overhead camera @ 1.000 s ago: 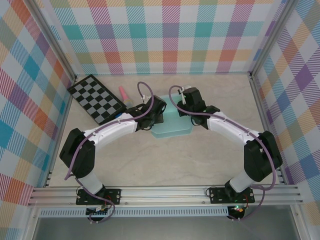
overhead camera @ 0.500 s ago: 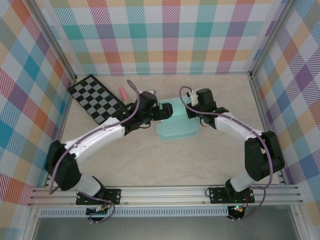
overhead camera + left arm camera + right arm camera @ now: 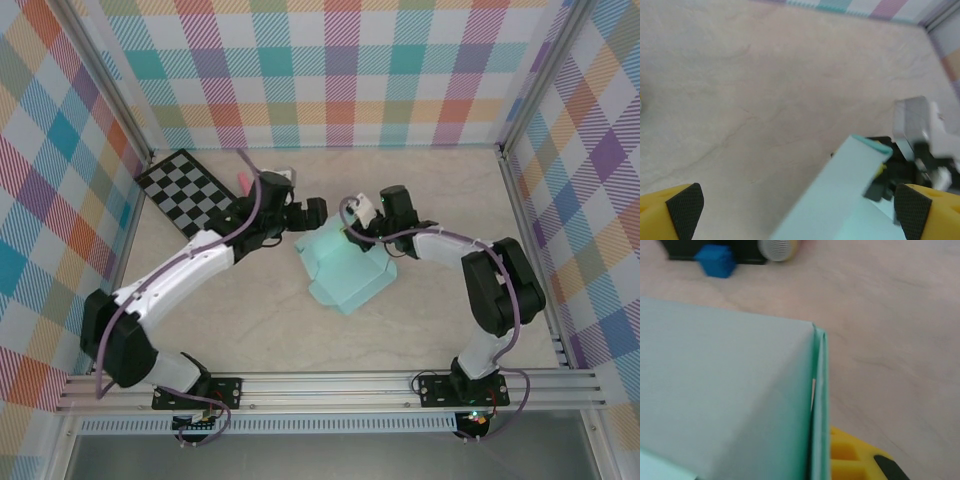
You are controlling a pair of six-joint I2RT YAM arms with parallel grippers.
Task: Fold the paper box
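— Looking from above, where does the paper box [image 3: 345,268] sit?
— On the table [image 3: 440,320], skewed, between the two wrists, to the right of the checkerboard [image 3: 193,195].
— The left gripper [image 3: 312,212]?
— Released: its yellow fingers [image 3: 682,212] stand wide apart (black pads facing inward), a pale mint panel rising between them.
— And the right gripper [image 3: 352,228]?
— Clenched on the box's far edge; its wrist camera shows the card's folded corner just beside one finger [image 3: 850,460]. A small blue cube [image 3: 715,261] lies on the table beyond.
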